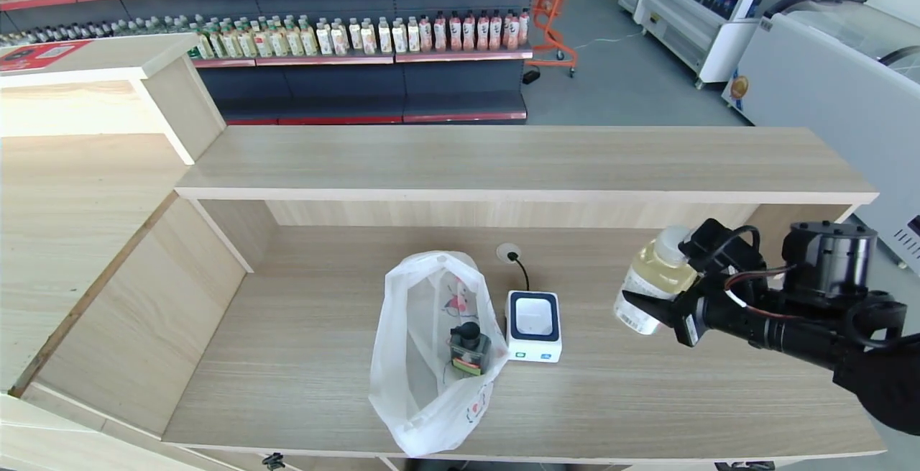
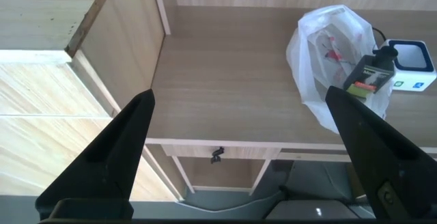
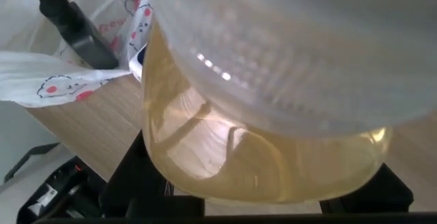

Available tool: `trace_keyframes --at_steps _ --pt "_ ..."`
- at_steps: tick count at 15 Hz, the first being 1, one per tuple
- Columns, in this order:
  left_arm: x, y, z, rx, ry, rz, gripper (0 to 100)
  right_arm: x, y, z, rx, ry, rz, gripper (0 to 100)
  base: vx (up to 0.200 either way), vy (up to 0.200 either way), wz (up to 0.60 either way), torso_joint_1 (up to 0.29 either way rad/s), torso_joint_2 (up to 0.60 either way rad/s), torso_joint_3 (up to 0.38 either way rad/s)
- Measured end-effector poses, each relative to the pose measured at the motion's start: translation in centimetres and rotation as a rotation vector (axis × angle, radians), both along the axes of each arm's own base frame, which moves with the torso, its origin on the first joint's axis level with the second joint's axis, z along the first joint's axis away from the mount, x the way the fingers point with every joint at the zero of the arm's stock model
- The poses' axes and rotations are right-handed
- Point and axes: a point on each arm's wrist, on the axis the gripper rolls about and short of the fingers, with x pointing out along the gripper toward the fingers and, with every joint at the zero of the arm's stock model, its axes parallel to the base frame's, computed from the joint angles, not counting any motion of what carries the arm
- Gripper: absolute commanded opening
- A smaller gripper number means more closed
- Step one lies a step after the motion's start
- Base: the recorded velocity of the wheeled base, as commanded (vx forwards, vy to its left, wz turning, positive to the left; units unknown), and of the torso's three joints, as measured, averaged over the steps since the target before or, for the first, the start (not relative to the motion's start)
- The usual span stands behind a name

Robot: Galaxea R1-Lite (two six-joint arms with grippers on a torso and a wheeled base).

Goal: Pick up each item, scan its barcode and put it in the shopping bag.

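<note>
The left gripper [image 2: 240,98] is hanging empty with its fingers spread wide, out by the counter's [image 1: 647,399] left front, well apart from the shopping bag [image 1: 413,385], which is lying open with a dark container [image 1: 469,347] inside. Just right of the bag the scanner [image 1: 533,323] is sitting face up. Farther right, the right gripper [image 1: 650,307] is pinching a bottle [image 1: 658,270] of yellow liquid above the counter, cap tilting up and away, so the scanner is lying lower and to the bottle's left, nearer the left arm.
</note>
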Motion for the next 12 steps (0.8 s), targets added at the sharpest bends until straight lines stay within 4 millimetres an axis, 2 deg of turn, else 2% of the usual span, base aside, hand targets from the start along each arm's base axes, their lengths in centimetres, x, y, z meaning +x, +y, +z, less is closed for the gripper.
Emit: trace_keyframes --at_steps 2,4,6,12 --pt "0.0 0.0 0.0 0.000 0.000 0.000 100 2.2 0.4 -0.5 -0.025 -0.105 0.096 0 0.000 0.000 0.00 0.000 0.00 0.000" --pt "0.0 0.0 0.0 0.000 0.000 0.000 100 4.0 1.4 -1.1 -0.029 -0.200 0.265 0 0.000 0.000 0.00 0.000 0.00 0.000" --pt "0.0 0.0 0.0 0.000 0.000 0.000 100 5.0 1.9 -2.8 -0.069 -0.255 0.456 0 0.000 0.000 0.00 0.000 0.00 0.000" --pt "0.0 0.0 0.0 0.000 0.000 0.000 100 6.9 0.8 -7.6 -0.182 -0.331 0.631 0 0.000 0.000 0.00 0.000 0.00 0.000"
